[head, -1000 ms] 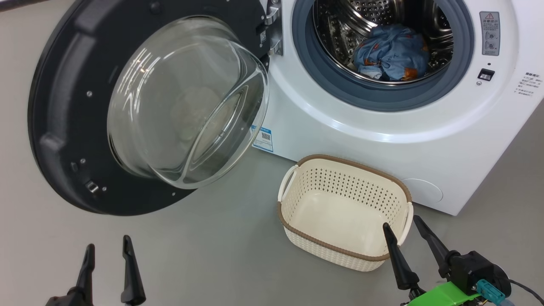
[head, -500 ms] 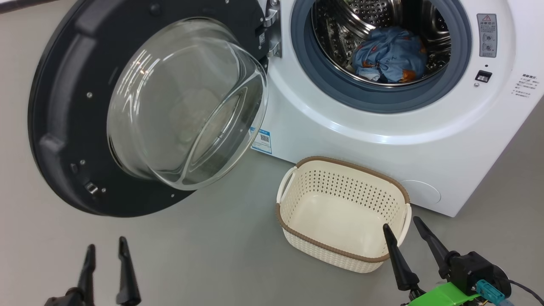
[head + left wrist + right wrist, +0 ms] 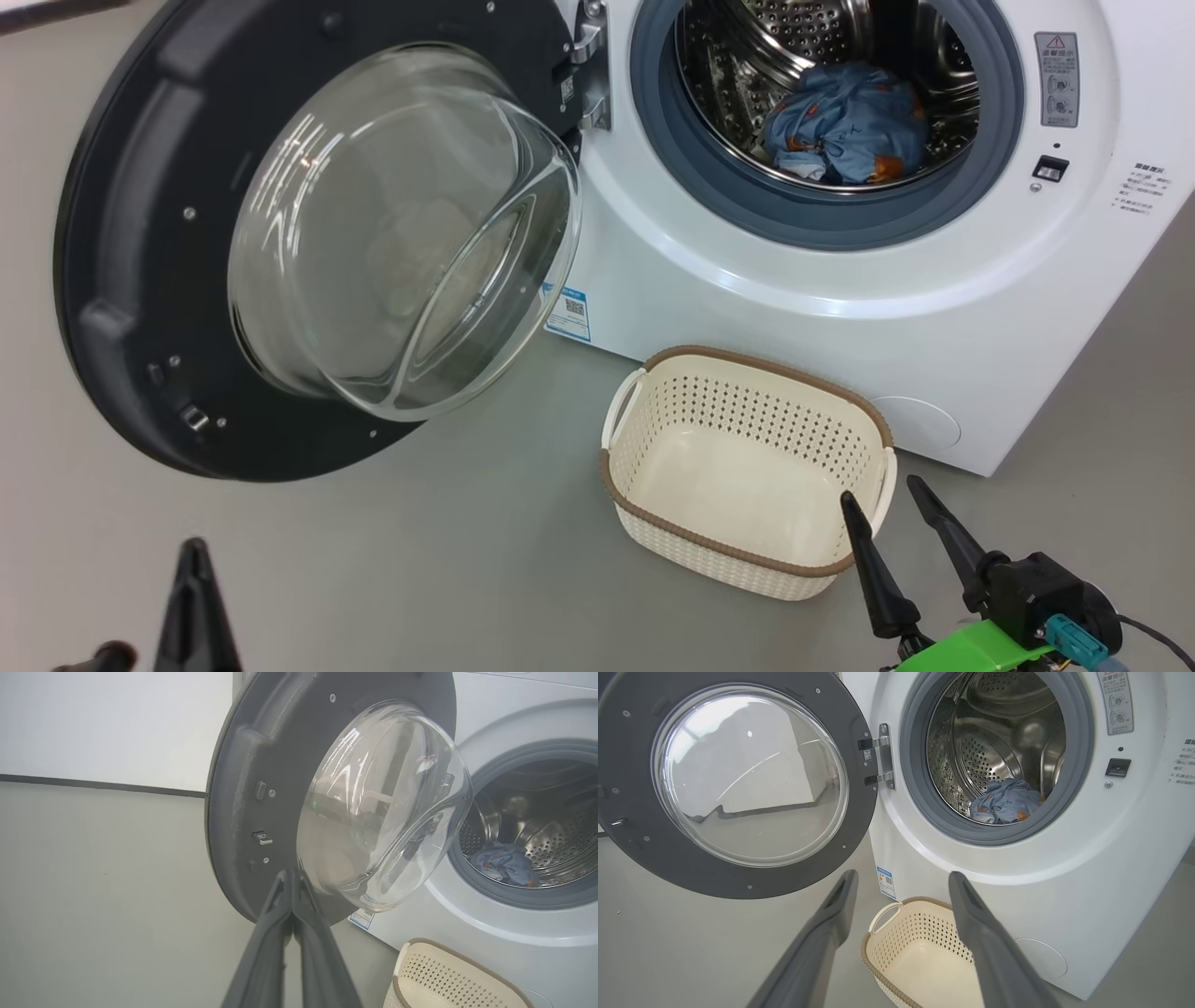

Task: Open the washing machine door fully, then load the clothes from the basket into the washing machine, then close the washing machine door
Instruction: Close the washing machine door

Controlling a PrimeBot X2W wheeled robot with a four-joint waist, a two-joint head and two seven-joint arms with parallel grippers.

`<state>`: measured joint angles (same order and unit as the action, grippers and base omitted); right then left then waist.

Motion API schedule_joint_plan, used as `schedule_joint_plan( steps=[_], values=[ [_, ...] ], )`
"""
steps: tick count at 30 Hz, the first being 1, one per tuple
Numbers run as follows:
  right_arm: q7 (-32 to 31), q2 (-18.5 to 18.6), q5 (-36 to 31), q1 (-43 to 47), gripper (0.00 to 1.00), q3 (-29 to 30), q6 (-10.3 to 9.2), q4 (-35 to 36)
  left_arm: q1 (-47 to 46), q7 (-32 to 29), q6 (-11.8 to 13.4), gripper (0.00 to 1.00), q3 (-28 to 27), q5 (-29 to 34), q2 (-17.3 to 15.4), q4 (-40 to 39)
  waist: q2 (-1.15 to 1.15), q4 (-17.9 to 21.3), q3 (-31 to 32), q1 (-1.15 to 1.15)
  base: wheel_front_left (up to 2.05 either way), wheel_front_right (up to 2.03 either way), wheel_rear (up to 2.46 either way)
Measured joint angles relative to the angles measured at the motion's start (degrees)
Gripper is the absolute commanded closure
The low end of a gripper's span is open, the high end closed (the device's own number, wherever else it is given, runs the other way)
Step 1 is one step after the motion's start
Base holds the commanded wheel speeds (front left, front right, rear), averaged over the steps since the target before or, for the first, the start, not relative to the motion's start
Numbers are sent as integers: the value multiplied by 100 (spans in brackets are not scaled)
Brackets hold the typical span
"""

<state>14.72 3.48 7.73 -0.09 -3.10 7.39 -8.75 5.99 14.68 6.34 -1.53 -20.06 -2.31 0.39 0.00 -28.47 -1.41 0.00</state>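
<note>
Head view first: the washer (image 3: 794,299) sits at the top right with its door (image 3: 121,280) swung wide open to the left. It hangs off the hinge (image 3: 588,65), with the glass bowl (image 3: 392,233) bulging toward the camera. The clothes (image 3: 845,121) are in the drum (image 3: 803,28), a bunched blue lump with orange bits, lying low just behind the grey-blue ring (image 3: 672,177). The basket (image 3: 747,364) stands on the grey floor (image 3: 467,560) right in front of the washer, its bare cream bottom showing. There's a blue sticker (image 3: 568,313) low on the washer's left side, peeking out beside the bowl. The left gripper (image 3: 194,607) is at the lower left, clenched, fingers pressed into one dark spike with nothing between them. The right gripper (image 3: 879,490) is at the lower right, released, fingers spread, tips over the basket's near right corner, carrying nothing.

Left wrist view: the pinched-together fingers run up from the bottom edge and their tips line up with the door's lower rim, just beside the bowl's bottom edge. Can't tell if they're touching the door or just in front of it. The drum with the clothes is off to the right, and a corner of the basket shows at the bottom right.

Right wrist view: the two fingers stand wide apart with the basket on the floor between them. The door is on the left, seen pretty much face on. The open drum is at the upper right, with the clothes low inside it.
</note>
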Motion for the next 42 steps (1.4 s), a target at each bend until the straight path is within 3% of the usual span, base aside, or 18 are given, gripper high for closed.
schedule_joint_plan(
  steps=[3, 11, 15, 19, 24, 34, 42],
  values=[
    [0, -2, 0, 0, 0, -1, 0, 2, -1, 0, -15, 100, -149, -111, 1, -4, 0, 11, -8, 0, 0, 0, 0],
    [0, -8, 0, 0, 0, 22, 0, 25, -157, 0, -115, 100, -1143, -1192, 19, 30, 0, 40, -74, 0, 0, 0, 0],
    [0, -10, 0, 1, 0, 24, 0, 23, -488, 1, -371, 100, -1669, -1798, 12, 436, 0, 54, -92, 0, 0, 0, 0],
    [0, -10, 0, 1, 0, 30, 0, 22, -918, -124, -582, 100, -2260, -2792, -18, 923, 0, 70, -87, 0, 0, 0, 0],
    [0, -11, 1, 0, 0, 25, 0, 21, -1466, -497, -887, 100, -2828, -3782, -311, 1514, 0, 101, -101, 0, 0, 0, 0],
    [0, 29, 7, -5, 0, 2, 0, 14, -2522, -1414, -1161, 100, -3608, -5365, -1007, 2539, 0, 234, -192, 0, 0, 0, 0],
    [-51, 101, 8, -123, 0, -25, 0, 46, -3256, -1896, -1055, 100, -3825, -5945, -1485, 3081, 0, 374, -308, 0, 0, 0, 0]
  ],
)
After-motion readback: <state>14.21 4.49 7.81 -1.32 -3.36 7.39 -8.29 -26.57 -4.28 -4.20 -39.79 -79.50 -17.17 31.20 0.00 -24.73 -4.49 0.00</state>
